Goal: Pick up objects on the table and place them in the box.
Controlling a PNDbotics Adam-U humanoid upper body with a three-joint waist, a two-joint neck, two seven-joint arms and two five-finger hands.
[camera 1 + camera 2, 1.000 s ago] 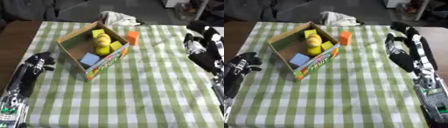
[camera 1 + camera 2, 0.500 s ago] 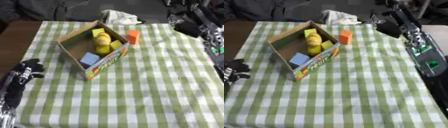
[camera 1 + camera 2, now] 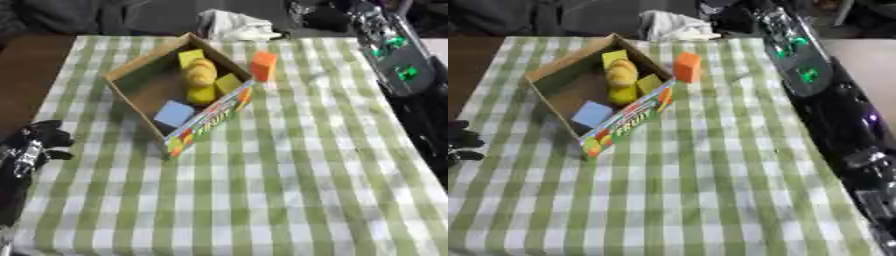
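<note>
We are looking down on the bench (image 3: 289, 190) with its green checked cloth. The box (image 3: 140, 87) is sitting near the far left corner, holding yellow pieces (image 3: 201, 80) and a blue block (image 3: 173, 114). An orange block (image 3: 263, 66) is standing just beside the box's far right wall. Our left hand (image 3: 39, 142) is resting at the left edge, fingers partly open, holding nothing. Our right arm (image 3: 798, 60) is reaching past the far edge; we cannot tell how its fingers are set.

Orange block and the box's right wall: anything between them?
Nothing: in the left eye view the orange block stands just right of the box, with only a narrow strip of checked tablecloth between.
</note>
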